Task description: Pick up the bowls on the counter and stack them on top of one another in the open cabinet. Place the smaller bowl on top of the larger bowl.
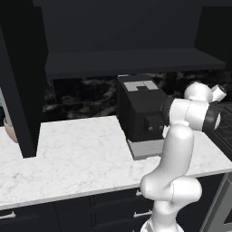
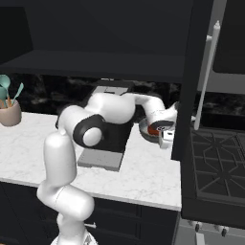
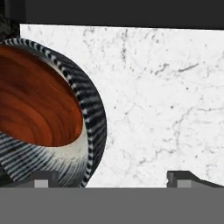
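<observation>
Two bowls sit nested on the long white marble counter (image 1: 77,154) with faint grey veins, and I read them best from my hand view: the small glossy red-brown bowl (image 3: 37,105) lies inside the wider grey bowl (image 3: 89,127) with its white-striped pattern, both at the left of that view with bare marble to their right. From the right base view I see the same pair, the red-brown bowl (image 2: 157,129) inside the grey bowl's rim (image 2: 145,128), resting on the counter between the black box-shaped appliance (image 2: 107,119) and a tall dark panel (image 2: 184,95) beside the black stove top (image 2: 215,158). The left base view gives me none of that detail; it shows the white arm bent in front of the appliance and the wide black wall cabinet (image 1: 131,61) with its flat shelf board overhead, while a pale tan utensil pot (image 2: 9,114) stands far to the left in the right base view. My two-finger claw (image 3: 113,178) is spread wide, its dark tips far apart at the bottom of the hand view; the left tip stands over the grey bowl's inside, within its rim, though I cannot tell whether it touches, and the claw grips nothing.
</observation>
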